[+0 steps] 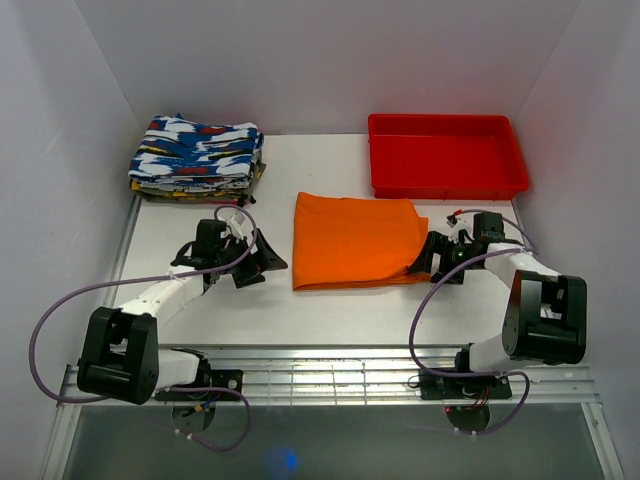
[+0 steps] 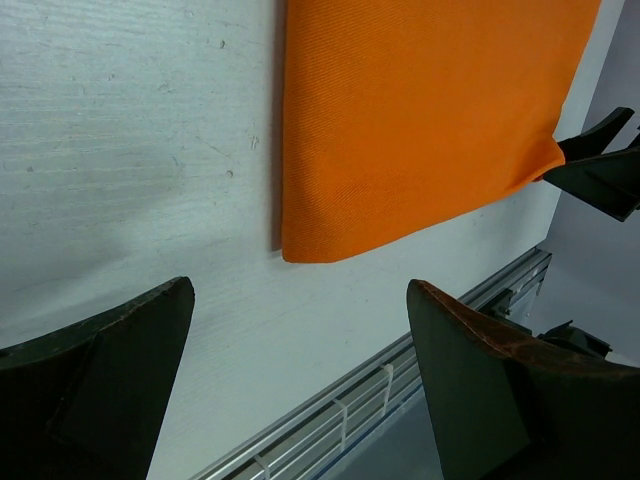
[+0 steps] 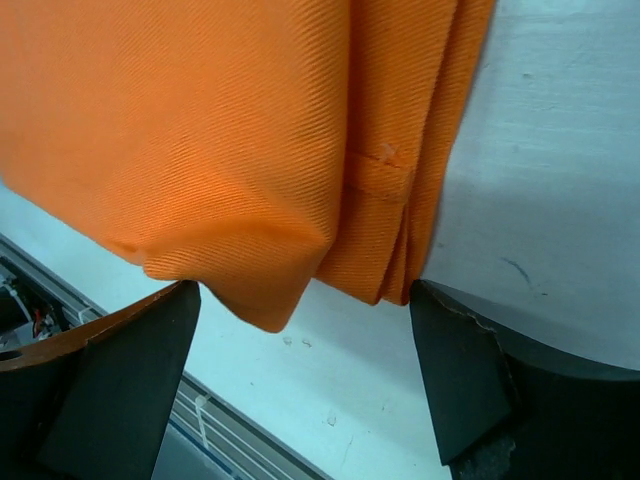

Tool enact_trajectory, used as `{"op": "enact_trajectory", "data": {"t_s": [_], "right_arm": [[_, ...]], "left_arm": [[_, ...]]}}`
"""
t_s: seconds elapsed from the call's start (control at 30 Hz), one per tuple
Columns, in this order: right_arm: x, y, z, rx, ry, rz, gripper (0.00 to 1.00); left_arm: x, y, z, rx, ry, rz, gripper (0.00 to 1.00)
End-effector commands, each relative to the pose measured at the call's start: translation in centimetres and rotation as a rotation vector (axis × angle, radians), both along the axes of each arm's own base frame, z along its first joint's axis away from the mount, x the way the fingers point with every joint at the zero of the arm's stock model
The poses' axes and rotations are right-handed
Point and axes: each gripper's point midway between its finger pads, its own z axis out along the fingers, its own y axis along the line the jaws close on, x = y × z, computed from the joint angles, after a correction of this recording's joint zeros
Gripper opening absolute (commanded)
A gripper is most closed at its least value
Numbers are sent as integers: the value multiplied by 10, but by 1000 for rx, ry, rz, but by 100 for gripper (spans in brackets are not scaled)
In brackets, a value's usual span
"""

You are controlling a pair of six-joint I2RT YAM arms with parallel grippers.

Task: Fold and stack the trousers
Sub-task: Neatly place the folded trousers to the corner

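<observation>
The right gripper (image 3: 305, 300), reaching low over the table (image 1: 330, 315), had its fingers spread wide and empty around a corner of the bright-orange trousers (image 1: 355, 240), which lay flat, folded in layers, stretching away toward the left gripper (image 1: 255, 262), likewise wide open near their far edge.

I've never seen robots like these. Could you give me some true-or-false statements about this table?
1. The trousers lie folded on the table. True.
2. The left end effector grips them. False: it is open over bare table beside them.
3. The tray sits at the far right. True.
4. The trousers rest on the patterned clothes. False: that pile is apart, far left.
5. The right end effector is shut. False: open at the trousers' near right corner.
</observation>
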Motion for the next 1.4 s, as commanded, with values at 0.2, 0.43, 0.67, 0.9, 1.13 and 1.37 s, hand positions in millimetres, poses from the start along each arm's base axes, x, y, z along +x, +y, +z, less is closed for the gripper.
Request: {"op": "enact_trajectory", "data": {"t_s": [0.2,0.43,0.67,0.9,1.13,1.37], "right_arm": [[-17,9,29,64,-90,83,90],[-9,-9,7,-10,-26,22,90],[9,-13,-10,-3,30,-88,90],[10,2,-15,73,26,-84,92],[-11,12,7,118,-26,66,93],[-14,7,27,111,-112,103,90]], "left_arm": [[-1,-6,3,-37,-13,-39,98],[-7,-3,-2,-21,-4,-46,98],[-6,-5,-6,-30,3,-42,98],[-3,-11,-16,-82,45,-20,98],[-4,-15,-20,-105,72,-30,98],[-14,-14,-20,-108,81,-44,98]]}}
